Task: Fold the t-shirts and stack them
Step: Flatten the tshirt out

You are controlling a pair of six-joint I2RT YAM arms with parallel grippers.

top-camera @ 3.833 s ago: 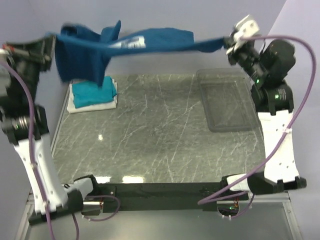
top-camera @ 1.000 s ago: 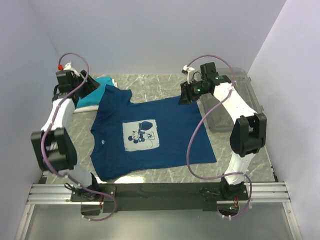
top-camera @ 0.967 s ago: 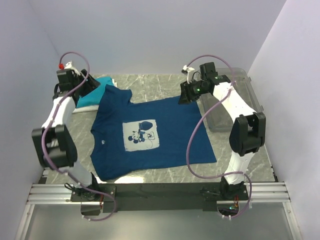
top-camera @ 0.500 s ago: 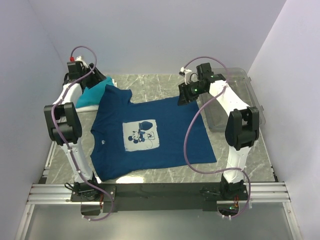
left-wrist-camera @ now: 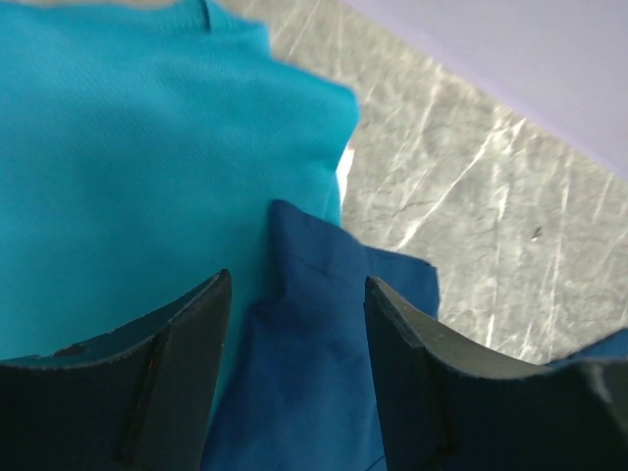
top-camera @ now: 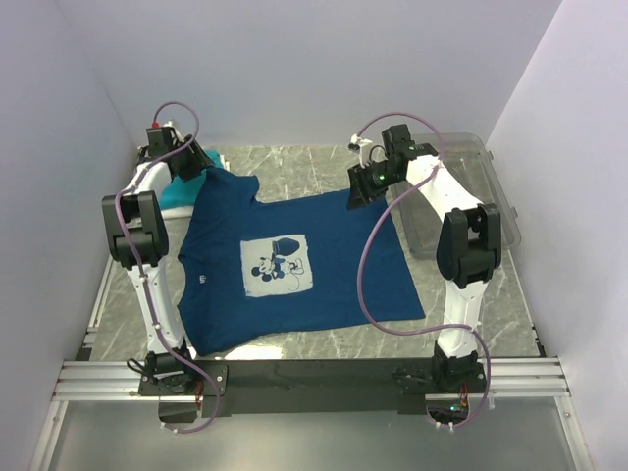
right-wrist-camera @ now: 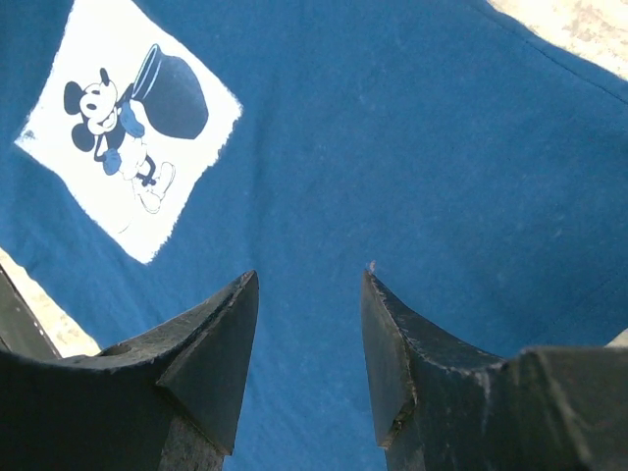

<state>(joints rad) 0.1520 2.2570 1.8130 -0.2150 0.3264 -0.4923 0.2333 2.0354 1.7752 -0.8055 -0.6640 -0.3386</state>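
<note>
Directly under the left gripper, seen between its two dark, wedge-shaped fingers, lies a creased navy sleeve. The fingers stand apart with nothing pinched, above the cloth. That sleeve overlaps the edge of a folded teal t-shirt, a fine, even knit that fills the left of the wrist view. Grey stone-patterned table with pale veins shows to the right.

The right gripper is likewise parted, its two black fingers hovering over smooth navy cloth and gripping nothing. Beyond them sits one pale square print with ragged edges, bearing a cartoon mouse.

From above, the navy t-shirt lies spread flat, print up, across the middle of the table, collar toward the left side, both sleeves out. The left gripper hangs over the far-left corner, where the far sleeve meets the teal shirt. The right gripper hangs over the shirt's far hem corner. Two shirts are plainly seen, one navy and one teal. One clear plastic bin, rectangular with rounded corners, stands at the far right, beside the navy shirt.
</note>
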